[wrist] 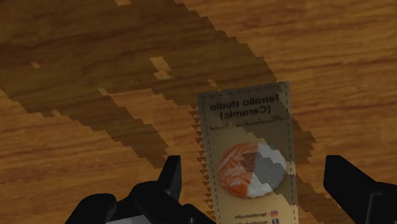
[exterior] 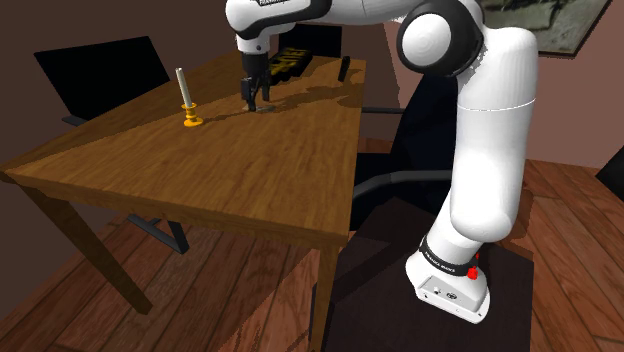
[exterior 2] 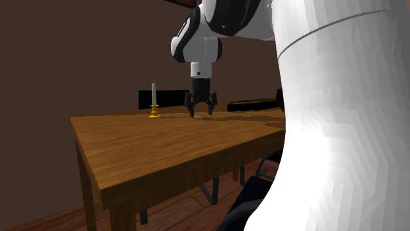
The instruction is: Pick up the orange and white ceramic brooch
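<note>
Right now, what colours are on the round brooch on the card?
The brooch is orange, grey and white; clearest in the wrist view.

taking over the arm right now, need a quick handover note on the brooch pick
Gripper: open, low over the table, straddling the brooch with nothing clasped.
Brooch: round, orange, white and grey, lying flat on its printed card on the wood, to the shoulder view's right of the candle holder.
Done: gripper is lined up over the brooch.
Left: lower if needed, shut on the brooch, lift it off the table.
</note>
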You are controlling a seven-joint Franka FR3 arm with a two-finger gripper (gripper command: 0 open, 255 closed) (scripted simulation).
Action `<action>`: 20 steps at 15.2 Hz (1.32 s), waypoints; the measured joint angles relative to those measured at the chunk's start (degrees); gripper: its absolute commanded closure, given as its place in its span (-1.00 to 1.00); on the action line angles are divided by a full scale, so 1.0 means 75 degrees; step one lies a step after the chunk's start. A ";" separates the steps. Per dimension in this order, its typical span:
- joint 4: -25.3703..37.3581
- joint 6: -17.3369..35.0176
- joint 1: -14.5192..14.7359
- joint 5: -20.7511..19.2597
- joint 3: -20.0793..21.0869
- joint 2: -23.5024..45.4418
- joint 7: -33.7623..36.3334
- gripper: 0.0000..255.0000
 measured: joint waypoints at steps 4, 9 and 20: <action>0.0032 0.0021 -0.0008 -0.0014 -0.0013 0.0013 0.0008 1.00; 0.0094 -0.0011 -0.0015 -0.0001 -0.0010 0.0053 -0.0010 1.00; 0.0990 -0.0909 0.0001 0.0000 0.0003 0.0073 0.0023 1.00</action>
